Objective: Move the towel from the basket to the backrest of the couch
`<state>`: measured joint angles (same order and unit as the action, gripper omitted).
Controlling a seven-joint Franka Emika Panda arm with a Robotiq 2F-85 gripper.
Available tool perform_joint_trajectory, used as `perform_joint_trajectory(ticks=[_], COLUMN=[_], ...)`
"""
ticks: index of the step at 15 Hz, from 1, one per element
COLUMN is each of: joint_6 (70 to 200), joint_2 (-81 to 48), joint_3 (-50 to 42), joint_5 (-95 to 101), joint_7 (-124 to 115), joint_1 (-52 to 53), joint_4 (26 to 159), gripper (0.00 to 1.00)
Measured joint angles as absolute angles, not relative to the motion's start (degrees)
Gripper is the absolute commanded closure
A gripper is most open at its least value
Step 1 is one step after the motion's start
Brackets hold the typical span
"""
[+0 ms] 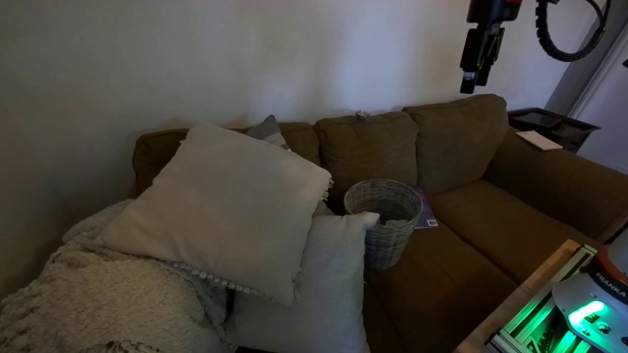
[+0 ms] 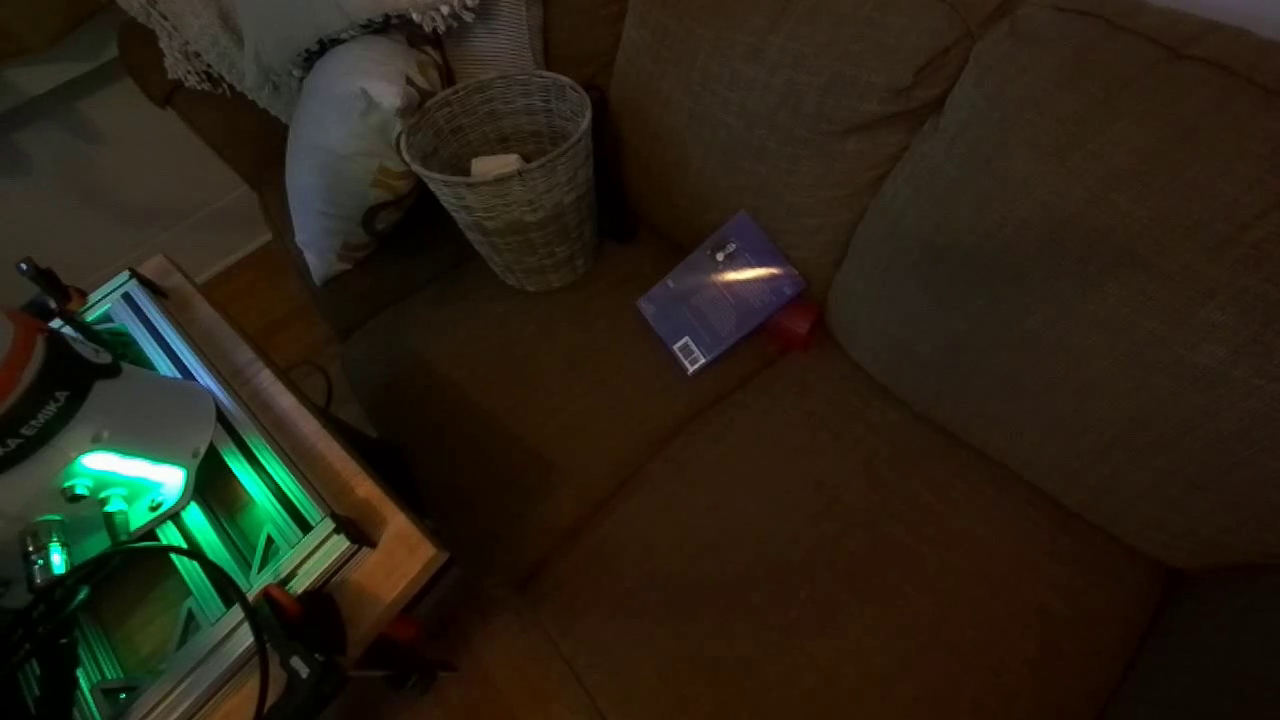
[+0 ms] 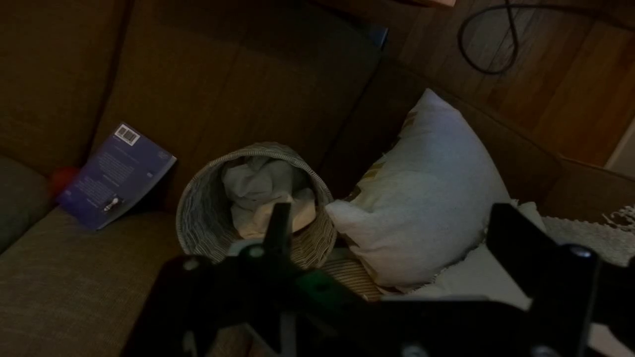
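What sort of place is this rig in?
Probably a home living room: there's a brown couch, with a large pale pillow and a fleecy blanket piled toward one end.

A pale wall (image 1: 294,59) ran dimly lit across an exterior view, a bluish patch of light (image 1: 378,54) brightening it right of centre (its left side sank into shadow). A dark piece, possibly a side table (image 1: 574,128), stood near white trim (image 1: 599,72). Wooden floorboards (image 3: 560,74) showed brown in the wrist view.
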<state>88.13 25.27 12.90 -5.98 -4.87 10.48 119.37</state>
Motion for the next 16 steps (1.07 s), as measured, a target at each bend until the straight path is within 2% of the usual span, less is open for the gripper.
perform_joint_trajectory(ticks=[12, 16], joint_6=[88.2, 88.2], joint_2=[25.3, 25.4], joint_3=[12.8, 9.1], joint_5=[-6.2, -8.5], joint_7=[-4.8, -4.3], joint_1=[10.5, 9.4], joint_4=[119.4, 121.4], gripper=[0.00, 0.00])
